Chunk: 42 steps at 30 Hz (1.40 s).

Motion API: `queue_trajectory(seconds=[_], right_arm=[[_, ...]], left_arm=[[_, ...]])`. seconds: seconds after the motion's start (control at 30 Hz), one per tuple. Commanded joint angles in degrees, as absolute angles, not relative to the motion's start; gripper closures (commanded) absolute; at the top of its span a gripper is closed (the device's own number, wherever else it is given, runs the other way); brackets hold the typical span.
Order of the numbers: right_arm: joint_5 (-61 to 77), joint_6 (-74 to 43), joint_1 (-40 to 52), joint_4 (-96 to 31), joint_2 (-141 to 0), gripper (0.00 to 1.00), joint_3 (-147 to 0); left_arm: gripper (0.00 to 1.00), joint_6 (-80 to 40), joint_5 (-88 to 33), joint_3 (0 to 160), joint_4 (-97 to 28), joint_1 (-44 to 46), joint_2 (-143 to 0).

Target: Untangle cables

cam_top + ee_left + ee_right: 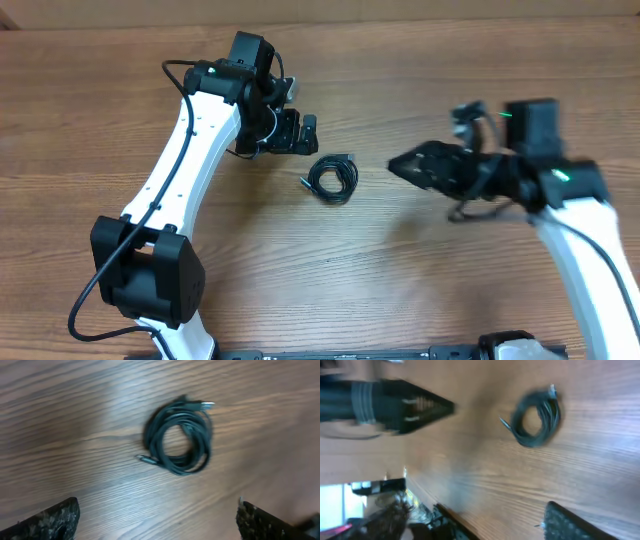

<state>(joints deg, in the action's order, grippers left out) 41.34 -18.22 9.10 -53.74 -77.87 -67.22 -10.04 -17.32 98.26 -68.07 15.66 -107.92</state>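
Reading this as the approach before the first grab: the coiled cable bundle [333,178] lies flat on the wooden table [120,80] as one tight ring of thin black cords, nothing lifted, nothing separated yet. You've got the left gripper [305,136] just up-left of the bundle in the overhead view, near but not touching. Its fingers [55,520] are spread wide, so the wrist view frames the whole ring between them, likely a line-up for dropping over one side of the coil. The right gripper [408,166] sits on the opposite side of the bundle, a bit further off, tip aimed at it. Its jaws stand apart in its wrist view, holding nothing, but they're blurred so the exact width is hard to call. A silvery plug end [207,404] pokes out at the bundle's far edge, and a second plug tip [144,458] sticks out on its left. Those loose ends look like your sensible first pick, since pulling the ring body would probably tighten it. Progress looks barely begun. Risk: pinching several strands at once and dragging the whole bundle.
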Motion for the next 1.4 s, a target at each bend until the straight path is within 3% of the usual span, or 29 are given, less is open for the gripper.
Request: queue_trajectory(seconds=[0.0, 0.1, 0.4, 0.6, 0.67, 0.83, 0.93, 1.03, 1.13, 1.37], right_arm=[[30.7, -27.8, 15.7, -49.6, -88.1, 0.29, -67.8], [28.6, -34.6, 20.0, -40.8, -97.7, 0.3, -67.8], [22.6, -44.7, 25.5, -31.8, -110.3, 0.52, -67.8], [21.0, -44.9, 26.0, -31.1, -110.9, 0.78, -67.8], [23.4, -44.1, 26.0, -31.1, -110.9, 0.96, -68.1], [38.3, -36.9, 25.9, -32.2, -110.1, 0.96, -72.8], [40.6, -34.8, 25.9, -37.8, -108.6, 0.96, -77.9], [40.6, -32.4, 25.9, -42.5, -107.3, 0.96, -82.4], [47.4, -28.3, 25.9, -43.8, -106.9, 0.96, -86.3], [48.9, -28.4, 25.6, -43.7, -106.9, 0.96, -87.9]], left_arm=[[0.0, -14.3, -9.0, 99.5, -68.4, 15.7, -108.6], [0.0, -15.0, -5.1, 99.5, -68.8, 15.7, -108.6], [0.0, -15.4, -2.6, 99.5, -68.9, 14.6, -108.7], [0.0, -14.1, -6.0, 99.5, -69.0, 14.7, -108.7], [0.0, -12.2, -9.1, 99.5, -69.0, 14.7, -108.7], [0.02, -8.7, -14.5, 99.5, -69.5, 14.7, -108.7], [0.1, -8.8, -14.7, 99.5, -70.2, 14.7, -108.7], [0.24, -8.8, -14.7, 99.5, -71.4, 14.7, -108.7], [0.27, -8.7, -14.7, 99.5, -72.4, 14.8, -108.7], [0.39, -8.8, -14.7, 99.5, -72.3, 14.8, -108.7]])
